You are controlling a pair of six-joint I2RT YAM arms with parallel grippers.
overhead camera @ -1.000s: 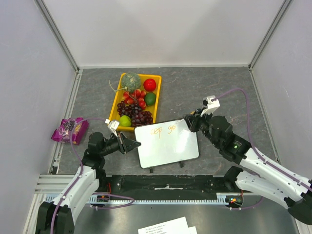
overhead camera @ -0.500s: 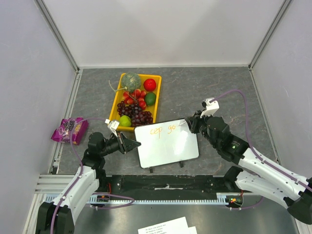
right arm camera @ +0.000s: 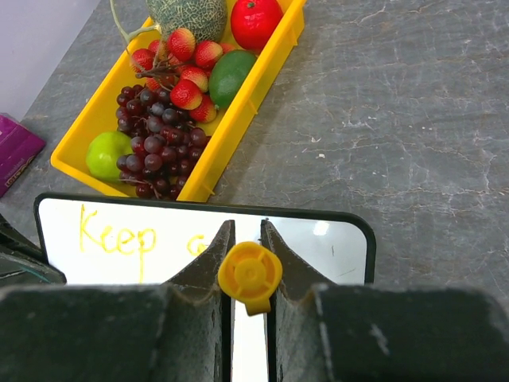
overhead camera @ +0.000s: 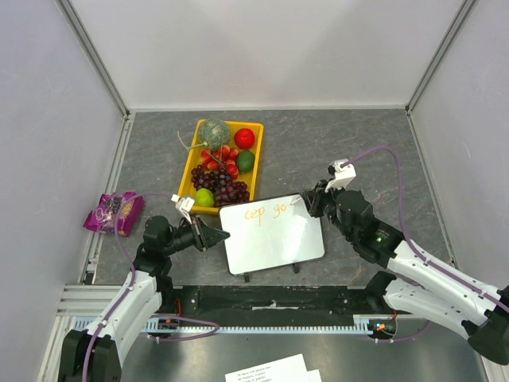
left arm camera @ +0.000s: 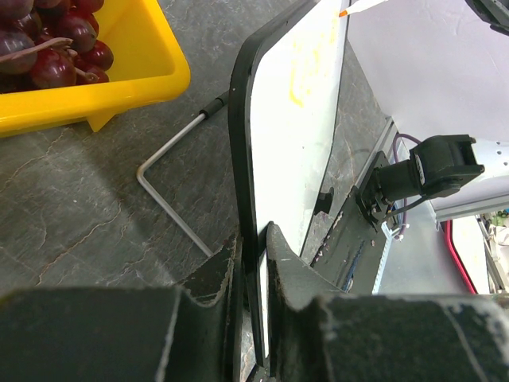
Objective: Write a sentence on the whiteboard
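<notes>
A: Count from the top view?
B: One whiteboard (overhead camera: 272,233), one yellow tray (overhead camera: 257,177), one purple packet (overhead camera: 114,212) by the left wall, two arms. The board sits on the grey table just in front of the tray, between the grippers.
A: Grippers?
B: Left gripper (overhead camera: 216,235) pinches the board's left edge; its wrist view shows a finger on each face of the dark frame. Right gripper (overhead camera: 306,200) is clamped on one marker (right arm camera: 250,274), yellow cap end between the fingers.
A: Tray contents?
B: Right wrist view: one melon, one red fruit, one dark green, one pale green, one grape bunch. Strawberries: count unclear.
A: The sentence (right arm camera: 119,237)?
B: One line begun, "Keep"; the next letters are hidden there by a finger, and the top view reads "go". Only the left wrist view shows one bent wire stand (left arm camera: 171,208) behind the board.
</notes>
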